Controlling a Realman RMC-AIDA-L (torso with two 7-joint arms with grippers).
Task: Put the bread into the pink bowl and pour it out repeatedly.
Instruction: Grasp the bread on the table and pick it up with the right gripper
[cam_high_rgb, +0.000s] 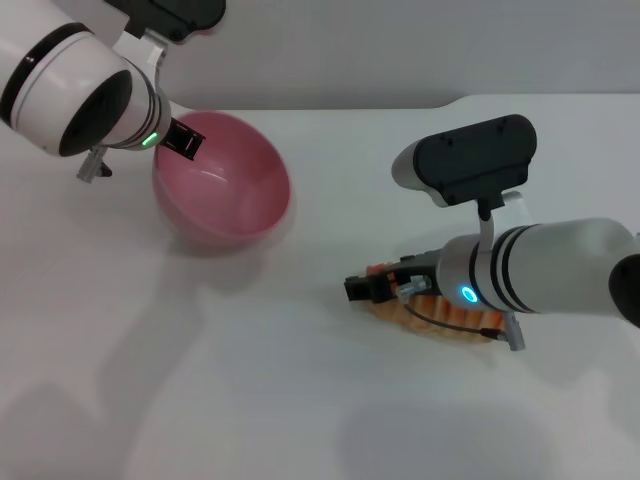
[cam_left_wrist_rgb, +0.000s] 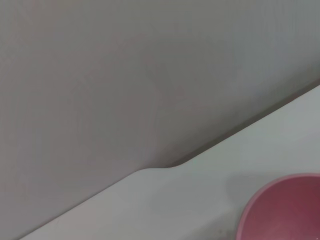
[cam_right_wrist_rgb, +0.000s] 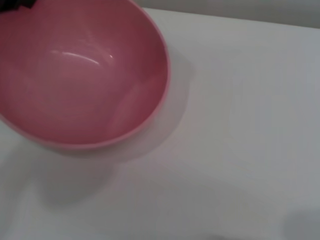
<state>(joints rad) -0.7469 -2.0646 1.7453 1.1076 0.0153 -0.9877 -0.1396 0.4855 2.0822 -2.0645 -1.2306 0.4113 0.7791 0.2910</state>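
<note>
The pink bowl (cam_high_rgb: 225, 190) is at the left of the white table, tilted with its opening facing the right and front, and nothing is in it. My left gripper (cam_high_rgb: 185, 142) is shut on its far left rim and holds it tilted. The bowl also shows in the left wrist view (cam_left_wrist_rgb: 285, 210) and the right wrist view (cam_right_wrist_rgb: 75, 75). The bread (cam_high_rgb: 440, 320), orange-brown with pale stripes, lies on the table at the right. My right gripper (cam_high_rgb: 365, 288) is low over the bread's left end, and the wrist hides most of the loaf.
The white table (cam_high_rgb: 250, 380) spreads across the front and middle. Its far edge (cam_high_rgb: 330, 105) runs along the back with a step up at the right. The grey wall is behind it.
</note>
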